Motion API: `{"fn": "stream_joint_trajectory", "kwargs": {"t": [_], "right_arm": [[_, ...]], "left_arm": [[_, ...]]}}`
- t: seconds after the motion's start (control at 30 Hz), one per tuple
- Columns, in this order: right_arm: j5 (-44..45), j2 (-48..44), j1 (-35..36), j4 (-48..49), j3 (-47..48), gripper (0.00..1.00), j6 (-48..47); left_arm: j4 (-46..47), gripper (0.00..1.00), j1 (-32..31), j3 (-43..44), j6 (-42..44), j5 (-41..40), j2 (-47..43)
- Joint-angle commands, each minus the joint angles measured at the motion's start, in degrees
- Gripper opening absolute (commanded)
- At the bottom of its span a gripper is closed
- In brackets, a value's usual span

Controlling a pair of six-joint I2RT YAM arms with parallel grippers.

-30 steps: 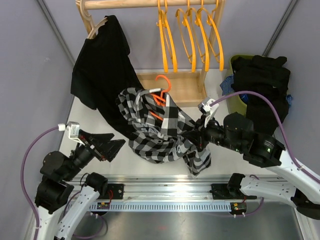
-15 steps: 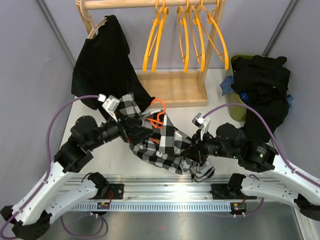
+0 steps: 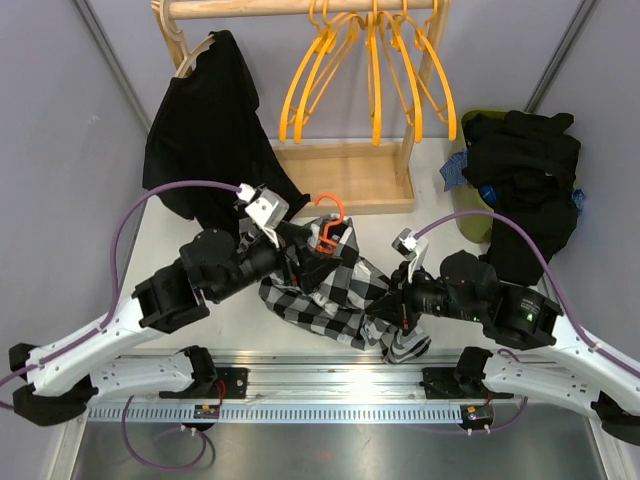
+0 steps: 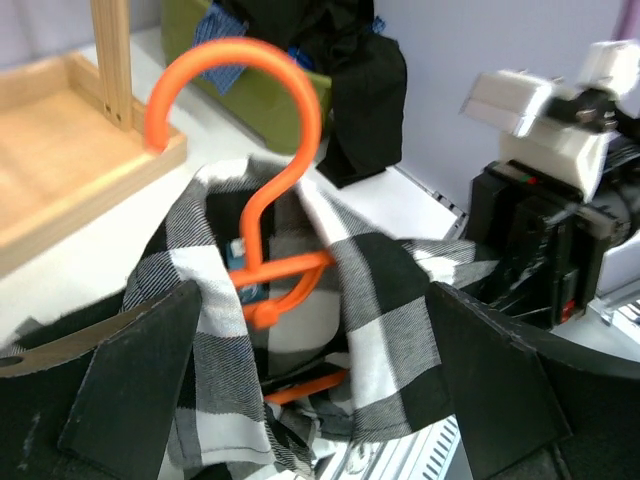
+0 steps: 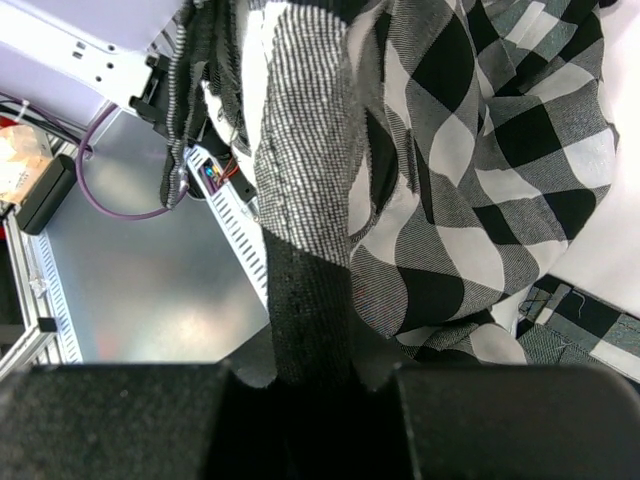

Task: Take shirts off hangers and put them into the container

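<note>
Checked shirt [image 3: 330, 290] lies heaped on the table [image 3: 430, 200], red-orange hanger [image 4: 240, 48] poking from its collar. Right gripper [image 5: 310, 375] pinches its cloth; left gripper [image 4: 310, 350], spread wide, frames the hanger, seemingly without touching. Best to close on the hanger's neck, then draw it out through the collar.

White table [image 3: 428, 170] bears checked shirt [image 3: 335, 300], rack base [image 3: 350, 180], tub [image 3: 468, 222].

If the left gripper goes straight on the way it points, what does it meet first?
Probably the checked shirt, at its collar, with the orange hanger inside it; both lie just ahead of the open left gripper.
</note>
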Motion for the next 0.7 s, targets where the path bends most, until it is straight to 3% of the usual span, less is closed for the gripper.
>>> {"fn": "stream_joint_trajectory", "kwargs": {"t": [0.0,0.1,0.27,0.47,0.67], "right_arm": [[-2.08,-1.35,0.64,3.44,0.63,0.0,-0.74],[-1.99,-1.53,0.55,3.44,0.55,0.0,-0.83],[-1.9,-2.32,0.55,3.26,0.72,0.0,-0.57],[-2.25,-3.37,0.64,3.61,0.81,0.0,-0.13],[-2.87,-2.93,0.55,4.14,0.55,0.0,0.05]], "left_arm": [[2.57,0.99,-7.44,7.04,5.85,-14.62,2.18],[0.45,0.99,-13.51,10.05,9.01,-22.97,6.66],[1.41,0.99,-13.98,11.28,11.92,-28.45,9.22],[-0.7,0.99,-9.76,11.81,11.14,-30.75,11.5],[6.06,0.99,-8.09,7.69,10.09,-26.62,12.03]]}}
